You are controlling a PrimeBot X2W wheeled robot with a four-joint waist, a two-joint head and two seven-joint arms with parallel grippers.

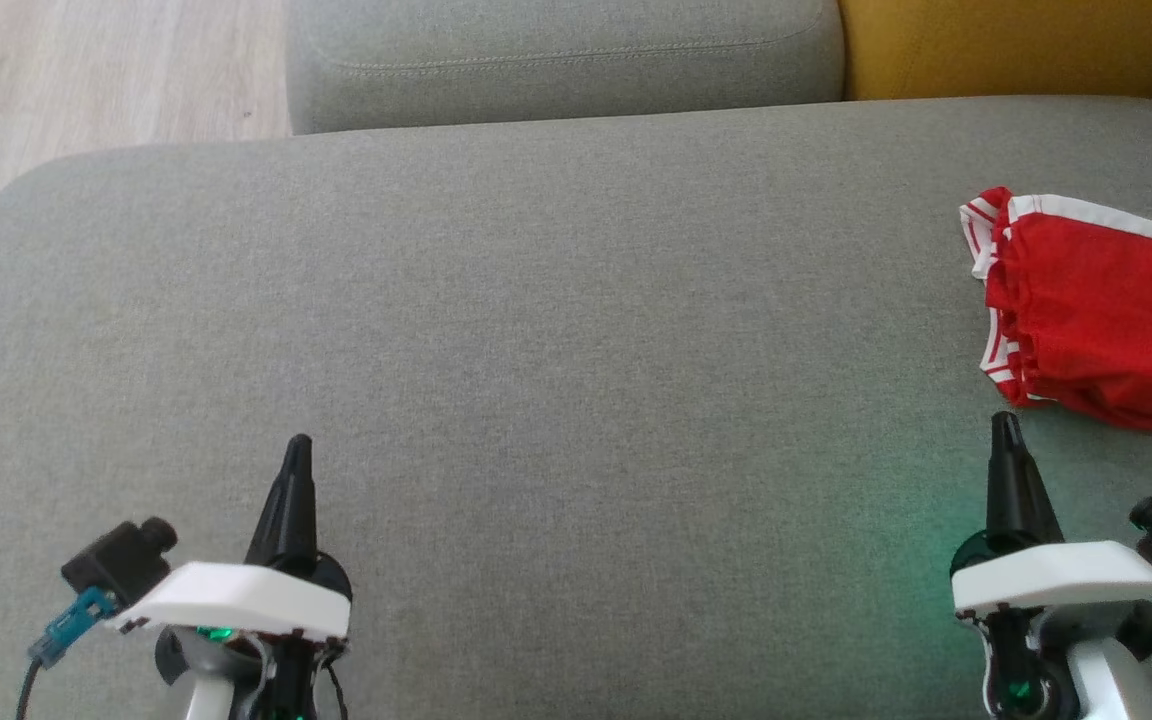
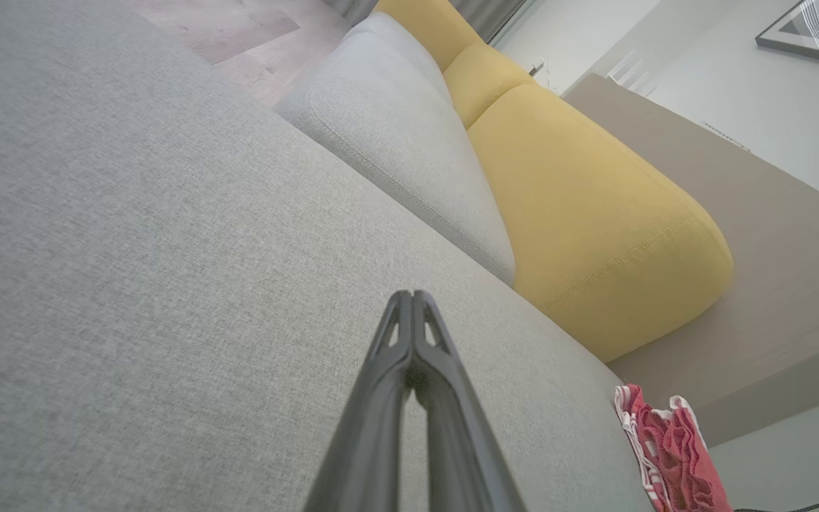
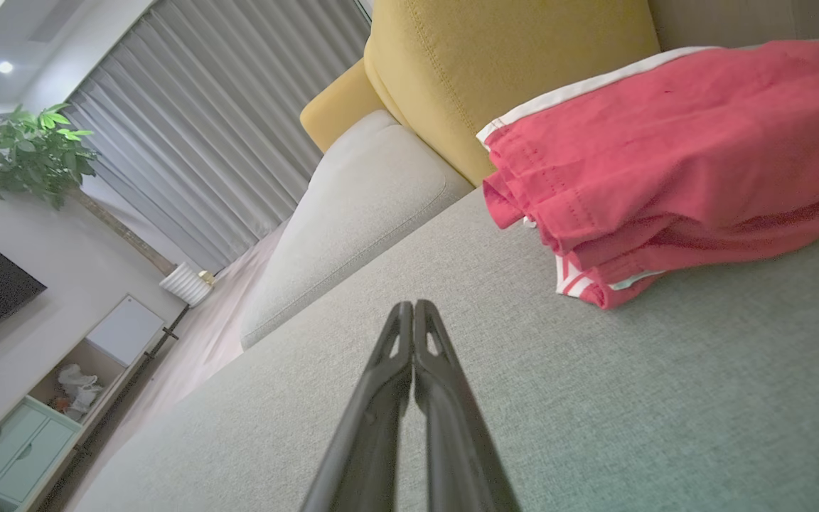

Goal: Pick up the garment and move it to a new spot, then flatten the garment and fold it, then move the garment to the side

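Observation:
The garment [image 1: 1096, 305] is red with white trim, folded into a small stack at the far right of the grey sofa seat [image 1: 556, 330]; it also appears as the garment [image 3: 672, 163] and the garment [image 2: 669, 448]. My right gripper [image 1: 1006, 422] is shut and empty, its tip just short of the garment's near edge, without touching it. In the right wrist view my right gripper [image 3: 409, 307] points past the stack's left side. My left gripper [image 1: 299, 445] is shut and empty at the lower left, far from the garment. Its fingertips meet in the left wrist view, left gripper [image 2: 411, 295].
A grey back cushion [image 1: 561, 60] and a yellow cushion [image 1: 1021, 45] line the far edge of the seat. Wooden floor [image 1: 86, 70] lies beyond the seat's rounded left corner. The right wrist view takes in curtains [image 3: 210, 121], a plant [image 3: 36, 153] and a cabinet [image 3: 33, 419].

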